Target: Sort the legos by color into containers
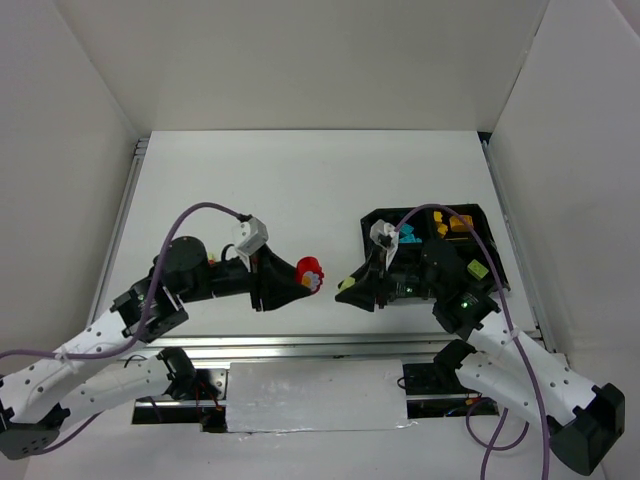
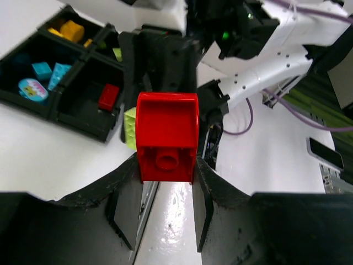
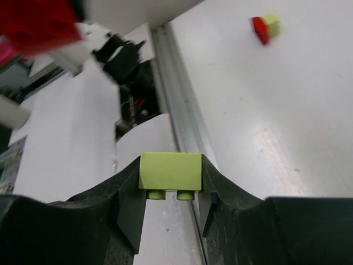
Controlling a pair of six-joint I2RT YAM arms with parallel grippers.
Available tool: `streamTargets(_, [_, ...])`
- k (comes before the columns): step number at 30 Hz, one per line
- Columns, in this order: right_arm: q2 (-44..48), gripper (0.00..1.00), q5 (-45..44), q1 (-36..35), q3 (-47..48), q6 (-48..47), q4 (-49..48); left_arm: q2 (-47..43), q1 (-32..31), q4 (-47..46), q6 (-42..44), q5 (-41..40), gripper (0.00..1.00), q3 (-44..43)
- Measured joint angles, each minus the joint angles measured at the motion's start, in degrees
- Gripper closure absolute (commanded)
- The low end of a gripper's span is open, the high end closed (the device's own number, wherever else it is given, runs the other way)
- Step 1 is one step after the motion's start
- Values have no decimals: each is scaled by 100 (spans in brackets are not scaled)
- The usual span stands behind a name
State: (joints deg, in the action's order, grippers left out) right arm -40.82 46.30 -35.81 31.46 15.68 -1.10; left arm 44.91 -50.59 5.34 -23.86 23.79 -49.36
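- the left gripper (image 1: 306, 274) is clamping a red lego brick (image 2: 167, 138) between its two fingers, one finger on each side, with a round stud facing the left wrist camera.
- this red brick is hanging over the white table (image 1: 300, 180), off the left side of the black four-compartment tray (image 1: 428, 210) and apart from it.
- the right gripper (image 1: 350, 288) is closing on a pale green lego brick (image 3: 170, 171), held squarely between its fingers with two studs pointing downward in the right wrist view.
- the pale green brick is hanging over the table just off the tray's left side, between the tray and the red brick; whether the two bricks are touching cannot be told.
- the right arm (image 1: 500, 345) is reaching across the tray and covering part of it in the top view.
- inside the tray, cyan bricks (image 2: 49, 72) are lying in one compartment next to a printed cyan piece (image 2: 33, 90).
- yellow-orange bricks (image 2: 71, 30) are filling the compartment next to that one.
- a single red brick (image 2: 108, 96) is resting in the compartment nearest the left gripper.
- a pale green piece (image 1: 477, 270) is lying in the remaining compartment.
- well away from the tray, a small red piece (image 3: 258, 29) and a small pale green piece (image 3: 271, 23) are lying together on the table, touching.
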Motion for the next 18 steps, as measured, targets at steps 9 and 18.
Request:
streamTargets(9, [-450,100,-4981,227,1029,1379,2109,-184,13,1646,111,-1563,100,-866])
streamTargets(18, [-1222,100,-6935,2780,1340,2430,3543,-160,52,2677,94,-2778,100,-546])
